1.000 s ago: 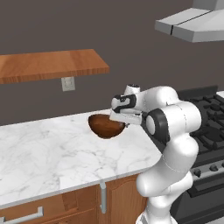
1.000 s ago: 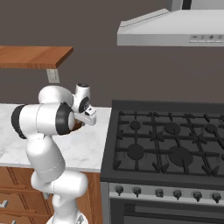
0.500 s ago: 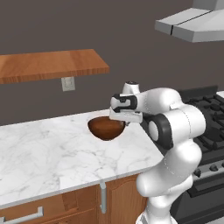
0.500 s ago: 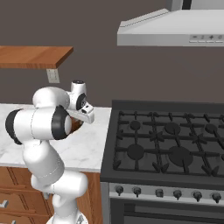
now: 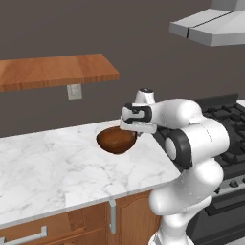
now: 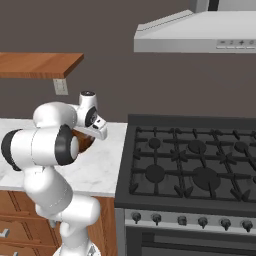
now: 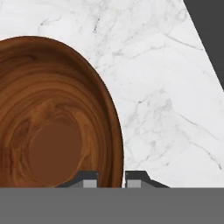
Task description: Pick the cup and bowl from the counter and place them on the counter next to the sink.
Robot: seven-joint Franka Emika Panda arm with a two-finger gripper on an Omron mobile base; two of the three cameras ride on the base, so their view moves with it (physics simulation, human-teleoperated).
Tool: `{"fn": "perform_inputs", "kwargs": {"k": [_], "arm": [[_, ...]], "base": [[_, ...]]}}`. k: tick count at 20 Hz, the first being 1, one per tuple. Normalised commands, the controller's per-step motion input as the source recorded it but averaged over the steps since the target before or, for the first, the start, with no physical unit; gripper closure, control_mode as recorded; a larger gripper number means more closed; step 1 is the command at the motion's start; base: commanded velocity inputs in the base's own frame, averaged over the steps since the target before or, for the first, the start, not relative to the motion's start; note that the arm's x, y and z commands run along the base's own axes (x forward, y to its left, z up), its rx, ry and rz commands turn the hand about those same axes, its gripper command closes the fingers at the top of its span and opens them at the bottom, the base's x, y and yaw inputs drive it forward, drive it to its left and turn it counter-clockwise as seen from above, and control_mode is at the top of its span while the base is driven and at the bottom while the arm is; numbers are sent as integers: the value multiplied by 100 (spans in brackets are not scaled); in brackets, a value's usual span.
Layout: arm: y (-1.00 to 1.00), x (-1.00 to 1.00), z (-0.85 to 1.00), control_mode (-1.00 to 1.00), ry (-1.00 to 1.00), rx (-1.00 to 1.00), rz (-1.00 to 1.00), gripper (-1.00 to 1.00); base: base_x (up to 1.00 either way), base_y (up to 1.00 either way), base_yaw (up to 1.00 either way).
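Arm folded leftward, claw apparently pinched on something.

One bowl is showing, near the counter's back right corner. One gripper is showing, with two fingertips. One wooden shelf, one wall outlet, one stove and one range hood are showing.

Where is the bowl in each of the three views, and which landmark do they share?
Left base view: bowl at centre, hanging from the hand.
Right base view: left of centre, mostly behind the arm.
Hand view: left half, rim between the fingertips.
Shared landmark: the counter.
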Motion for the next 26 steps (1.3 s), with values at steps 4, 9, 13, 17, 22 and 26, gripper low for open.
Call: {"fn": "perform_inputs", "kwargs": {"k": [4,9,13,17,22,26], "arm": [[0,0,30,-100,-22,3,7,100],[-4,0,25,-100,-13,2,5,100],[-10,-15,44,-100,-7,3,7,100],[-17,-52,58,-100,0,1,6,100],[-16,-68,38,-100,1,0,6,100],[-17,-51,10,-100,2,0,6,100]], "base": [[0,0,0],[0,0,0],[0,0,0],[0,0,0],[0,0,0],[0,0,0]]}}
